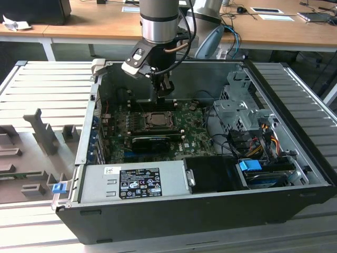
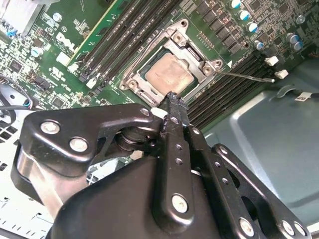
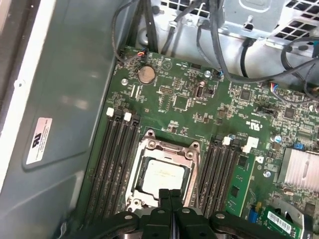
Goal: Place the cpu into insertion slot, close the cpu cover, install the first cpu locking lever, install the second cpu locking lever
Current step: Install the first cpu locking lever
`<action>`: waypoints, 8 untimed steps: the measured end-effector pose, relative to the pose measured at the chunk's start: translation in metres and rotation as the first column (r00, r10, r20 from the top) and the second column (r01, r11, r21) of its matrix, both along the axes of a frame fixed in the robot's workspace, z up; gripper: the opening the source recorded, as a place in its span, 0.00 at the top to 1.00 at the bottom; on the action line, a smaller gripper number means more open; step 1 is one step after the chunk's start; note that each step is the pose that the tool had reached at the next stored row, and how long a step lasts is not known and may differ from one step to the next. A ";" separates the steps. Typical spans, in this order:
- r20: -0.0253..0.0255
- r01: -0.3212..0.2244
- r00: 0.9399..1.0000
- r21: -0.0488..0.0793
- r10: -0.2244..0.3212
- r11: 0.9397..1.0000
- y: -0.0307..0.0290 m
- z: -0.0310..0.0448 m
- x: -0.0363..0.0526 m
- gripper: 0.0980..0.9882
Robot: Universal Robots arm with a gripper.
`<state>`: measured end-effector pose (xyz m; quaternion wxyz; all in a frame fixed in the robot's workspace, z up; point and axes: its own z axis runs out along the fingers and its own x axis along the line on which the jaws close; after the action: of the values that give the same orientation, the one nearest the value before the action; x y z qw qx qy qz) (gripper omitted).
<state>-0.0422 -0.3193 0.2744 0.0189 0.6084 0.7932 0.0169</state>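
The cpu [image 2: 168, 71] [image 3: 162, 175], a beige-silver square, lies flat in the insertion slot [image 1: 156, 120] on the green board. The metal cpu cover [image 2: 199, 60] [image 3: 169, 148] lies down around it, and the chip shows through its window. A thin locking lever [image 2: 246, 76] sticks out from one socket corner across the long black memory slots. My gripper [image 1: 164, 90] [image 2: 172, 98] [image 3: 170, 195] hangs just above the socket's edge. It is shut, its fingertips pressed together with nothing between them.
The board sits in an open computer case [image 1: 274, 84] with high walls. Long memory slots [image 3: 112, 159] flank the socket on both sides. A black card [image 1: 152, 141], a power supply [image 1: 131, 182], a drive cage [image 1: 237, 105] and cable bundles [image 1: 258, 137] stand around it.
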 end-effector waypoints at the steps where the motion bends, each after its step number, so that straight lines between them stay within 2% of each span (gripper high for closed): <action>1: 0.000 -0.016 1.000 0.000 0.016 1.000 0.0000 0.0000 0.0000 0.99; 8: 0.000 -0.096 0.995 0.000 0.096 0.995 0.0000 0.0000 0.0000 0.99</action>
<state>-0.0422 -0.3193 0.2744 0.0180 0.5697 0.8215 0.0177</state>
